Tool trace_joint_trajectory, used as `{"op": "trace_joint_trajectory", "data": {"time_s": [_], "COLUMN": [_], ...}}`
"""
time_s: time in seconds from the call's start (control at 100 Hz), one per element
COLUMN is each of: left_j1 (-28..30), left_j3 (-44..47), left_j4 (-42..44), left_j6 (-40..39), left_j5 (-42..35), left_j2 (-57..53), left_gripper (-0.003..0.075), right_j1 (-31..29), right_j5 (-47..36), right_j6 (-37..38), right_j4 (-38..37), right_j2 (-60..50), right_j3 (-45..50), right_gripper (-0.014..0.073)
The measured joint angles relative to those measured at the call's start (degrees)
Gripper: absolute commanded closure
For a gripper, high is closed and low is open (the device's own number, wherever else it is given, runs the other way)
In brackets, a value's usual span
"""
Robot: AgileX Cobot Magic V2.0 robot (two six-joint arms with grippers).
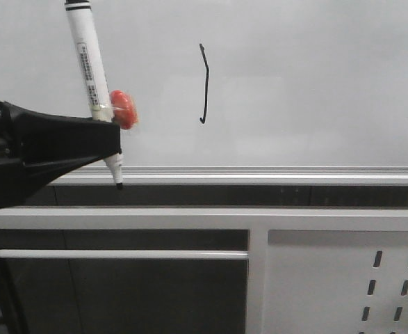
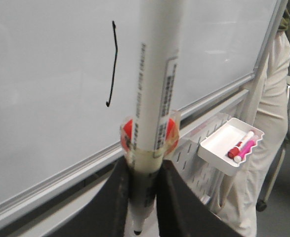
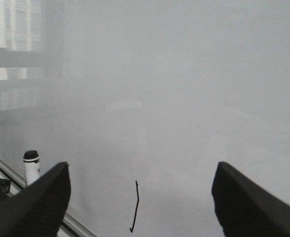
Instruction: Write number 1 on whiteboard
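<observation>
Black ink forms the number 1 (image 1: 204, 83) near the middle of the whiteboard (image 1: 315, 76), above its silver lower edge. Left gripper (image 1: 110, 139) has its jaws closed on a white marker (image 1: 92, 69), tip down and off the board; its label print is too small to read. Only the left wrist view shows a white tray (image 2: 219, 148) holding two pens (image 2: 241, 147). Right gripper (image 3: 140, 197) jaws stand wide apart, holding nothing, facing the stroke.
</observation>
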Motion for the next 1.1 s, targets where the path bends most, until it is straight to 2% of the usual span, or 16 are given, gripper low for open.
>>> {"op": "trace_joint_trajectory", "data": {"time_s": [0.18, 0.39, 0.6, 0.79, 1.1], "left_j1": [0.00, 0.00, 0.00, 0.00, 0.00], "left_j3": [0.00, 0.00, 0.00, 1.34, 2.33], "left_j4": [-3.57, -8.20, -13.80, -16.03, -21.90], "left_j6": [5.13, 8.25, 11.39, 14.05, 14.35], "left_j5": [0.00, 0.00, 0.00, 1.38, 20.20], "left_j2": [-2.11, -2.36, -3.96, -11.37, -27.41], "left_gripper": [0.0738, 0.0738, 0.0738, 0.0738, 0.0738], "right_j1": [0.00, 0.00, 0.00, 0.00, 0.00], "right_j5": [4.79, 7.17, 7.37, 7.37, 7.27], "right_j6": [-9.54, -16.55, -18.83, -19.65, -19.75], "right_j4": [5.67, 10.80, 12.68, 12.80, 12.85], "right_j2": [-5.08, -6.24, -6.24, -6.24, -6.24], "right_j3": [0.00, 0.00, 0.00, 0.00, 0.00], "right_gripper": [0.0057, 0.0057, 0.0057, 0.0057, 0.0057]}}
